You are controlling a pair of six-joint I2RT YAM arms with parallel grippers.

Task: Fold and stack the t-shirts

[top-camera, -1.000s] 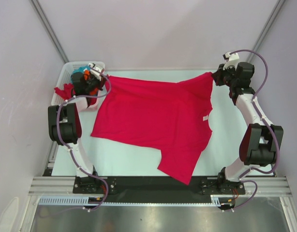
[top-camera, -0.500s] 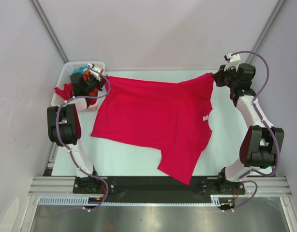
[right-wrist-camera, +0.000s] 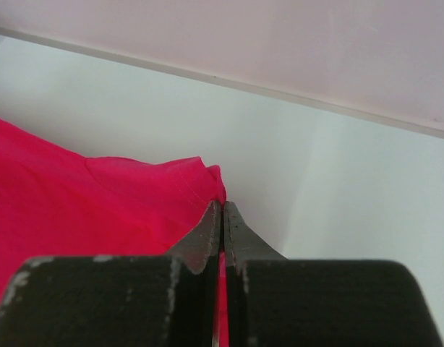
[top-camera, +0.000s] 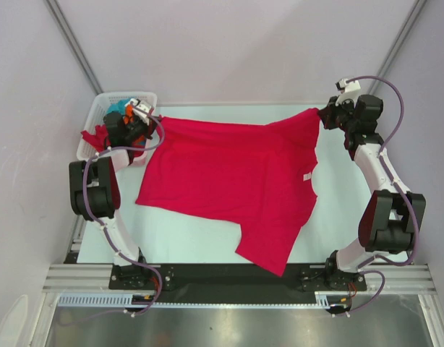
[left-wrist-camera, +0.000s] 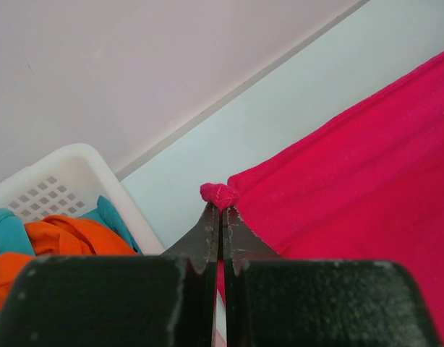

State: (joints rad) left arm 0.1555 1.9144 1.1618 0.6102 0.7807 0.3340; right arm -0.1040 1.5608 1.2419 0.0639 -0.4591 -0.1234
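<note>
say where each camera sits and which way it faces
Top external: above and behind left arm and right arm, looking down at the table; both show, holding the crimson red cloth t-shirt.
Left wrist: on the wrist, looking along the left gripper, shut on a shirt corner, to the wall; white plastic lattice basket left.
Right wrist: likewise along the right gripper, shut on another corner.
Shared: top and left wrist show the basket.

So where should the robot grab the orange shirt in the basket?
Probably the bunched-up fold on top of the orange shirt, coming down from above. It lies crumpled inside the white basket beside a teal shirt, so the basket walls block the sides.
</note>
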